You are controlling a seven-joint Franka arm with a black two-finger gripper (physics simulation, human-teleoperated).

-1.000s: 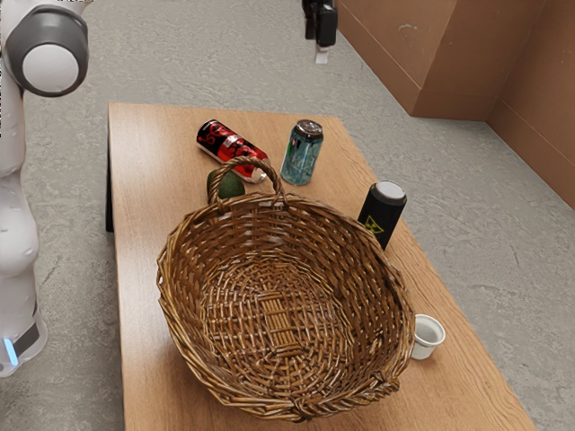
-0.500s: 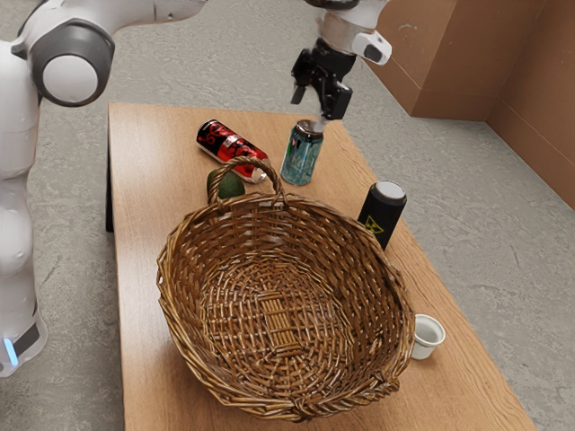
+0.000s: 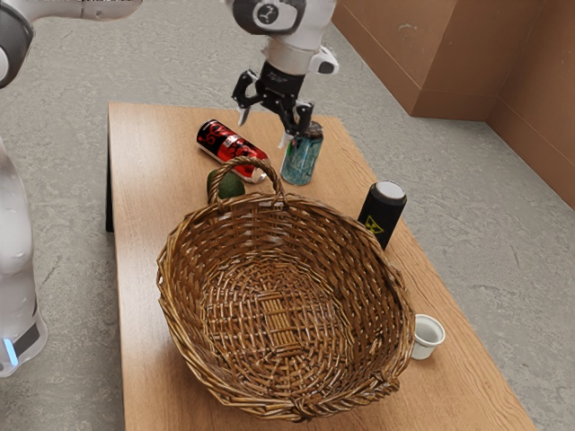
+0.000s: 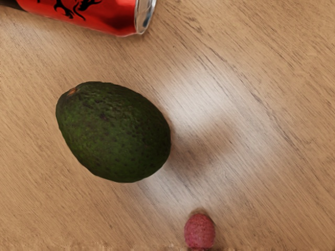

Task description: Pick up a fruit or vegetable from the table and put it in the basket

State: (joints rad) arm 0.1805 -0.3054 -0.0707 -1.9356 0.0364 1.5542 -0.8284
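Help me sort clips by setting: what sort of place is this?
Possibly a simulated lab or workroom: a mottled grey floor, brown panelled walls and a robot arm at a wooden table.

Avocado (image 3: 232, 187) behind basket (image 3: 193, 269), possibly touching

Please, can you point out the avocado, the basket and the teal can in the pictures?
Avocado (image 4: 115, 133): wrist view, middle of its dark green skin.
Basket (image 3: 184, 350): exterior view, woven outer wall.
Teal can (image 3: 300, 165): exterior view, its side.
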